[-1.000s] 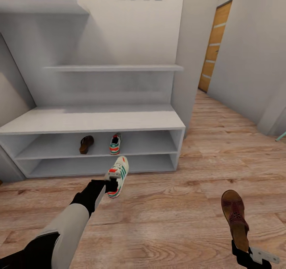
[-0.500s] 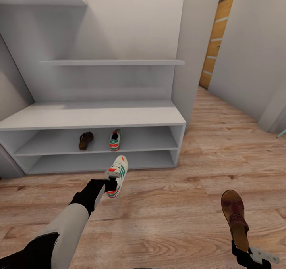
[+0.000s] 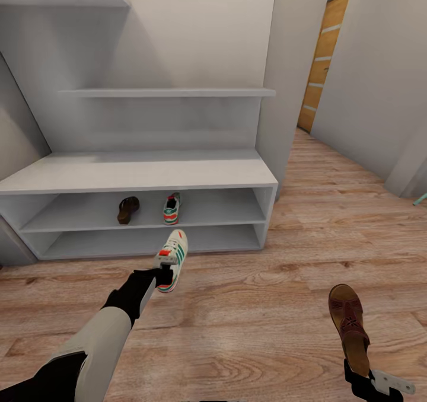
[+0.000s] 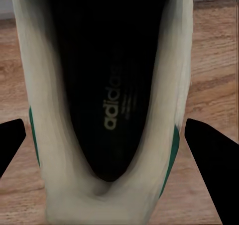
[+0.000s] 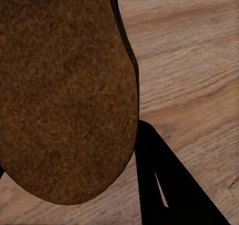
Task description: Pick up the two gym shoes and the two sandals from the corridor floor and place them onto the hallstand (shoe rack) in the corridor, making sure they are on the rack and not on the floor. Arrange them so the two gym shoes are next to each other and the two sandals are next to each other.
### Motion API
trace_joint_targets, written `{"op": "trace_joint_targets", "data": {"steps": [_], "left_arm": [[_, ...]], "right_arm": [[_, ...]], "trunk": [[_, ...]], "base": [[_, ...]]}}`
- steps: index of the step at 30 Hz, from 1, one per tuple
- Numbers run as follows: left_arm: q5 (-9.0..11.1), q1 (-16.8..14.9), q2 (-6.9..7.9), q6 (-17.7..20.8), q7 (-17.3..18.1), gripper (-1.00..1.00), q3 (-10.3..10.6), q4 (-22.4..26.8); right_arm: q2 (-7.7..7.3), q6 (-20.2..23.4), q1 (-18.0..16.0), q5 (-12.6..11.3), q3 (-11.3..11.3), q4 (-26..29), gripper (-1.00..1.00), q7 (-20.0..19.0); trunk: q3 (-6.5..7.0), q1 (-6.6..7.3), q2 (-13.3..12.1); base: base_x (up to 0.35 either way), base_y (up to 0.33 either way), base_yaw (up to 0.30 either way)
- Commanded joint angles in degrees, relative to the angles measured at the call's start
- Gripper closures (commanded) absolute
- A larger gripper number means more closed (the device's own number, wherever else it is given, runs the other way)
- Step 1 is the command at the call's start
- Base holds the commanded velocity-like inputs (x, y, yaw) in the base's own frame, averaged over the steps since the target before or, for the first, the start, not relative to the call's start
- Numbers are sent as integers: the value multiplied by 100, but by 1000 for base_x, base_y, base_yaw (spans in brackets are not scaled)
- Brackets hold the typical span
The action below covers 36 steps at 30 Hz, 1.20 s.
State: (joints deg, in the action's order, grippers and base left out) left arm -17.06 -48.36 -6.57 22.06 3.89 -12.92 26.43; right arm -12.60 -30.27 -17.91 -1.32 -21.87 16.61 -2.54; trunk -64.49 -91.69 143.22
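Now your left tool (image 3: 163,273), clamped on a sneaker (image 3: 172,258), has edged toward the rack (image 3: 136,176) at frame centre; your right tool (image 3: 360,381) grips a sandal (image 3: 350,325).

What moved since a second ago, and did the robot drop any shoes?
No drops. The camera tipped down a bit, so the hallstand sits higher in the picture. The left gripper edged the gym shoe slightly toward the rack. The right gripper still holds its sandal, barely shifted. The sandal on the shelf and the sneaker beside it stayed put.
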Motion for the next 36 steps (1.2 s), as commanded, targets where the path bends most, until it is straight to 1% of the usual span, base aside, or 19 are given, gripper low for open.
{"op": "trace_joint_targets", "data": {"steps": [1, 6, 12, 14, 20, 23, 28, 29, 36], "left_arm": [[-66, -1, -8, -6, 68, 100, -43, 5], [-69, -3, -33, -151, 82, 100, -28, 1], [-52, -74, -101, -339, -105, 100, -38, 9], [-38, -92, -130, -347, -169, 100, -42, 10], [116, -165, -258, -360, -361, 100, -43, 11], [136, -209, -269, -360, -458, 100, -43, 11], [255, -286, -274, -367, -620, 100, -48, 3], [265, -287, -274, -366, -977, 100, -46, 3], [282, -264, -274, -362, -989, 100, -27, -2]], "right_arm": [[11, -14, -4, -34, -20, -6, 100, -36], [49, -14, -2, -28, -23, -1, 100, -36], [55, -14, -2, -27, -28, -2, 100, -36], [53, -14, -2, -27, -28, -1, 100, -36], [47, -14, -2, -27, -28, -2, 100, -36], [47, -14, -2, -27, -28, -3, 100, -36], [47, -14, -2, -27, -28, 0, 100, -36], [47, -14, -2, -27, -28, 0, 100, -36], [42, -14, -2, -27, -28, 0, 100, -36]], "trunk": [[-5, 1, 2], [-5, 1, 2], [-5, 1, 2], [-5, 1, 2], [-5, 1, 2], [-5, 1, 2], [-5, 1, 2], [-5, 1, 2], [-5, 1, 2]], "base": [[0, 0, 0], [0, 0, 0], [0, 0, 0], [0, 0, 0], [0, 0, 0], [0, 0, 0], [0, 0, 0], [0, 0, 0], [57, -20, 0]]}}
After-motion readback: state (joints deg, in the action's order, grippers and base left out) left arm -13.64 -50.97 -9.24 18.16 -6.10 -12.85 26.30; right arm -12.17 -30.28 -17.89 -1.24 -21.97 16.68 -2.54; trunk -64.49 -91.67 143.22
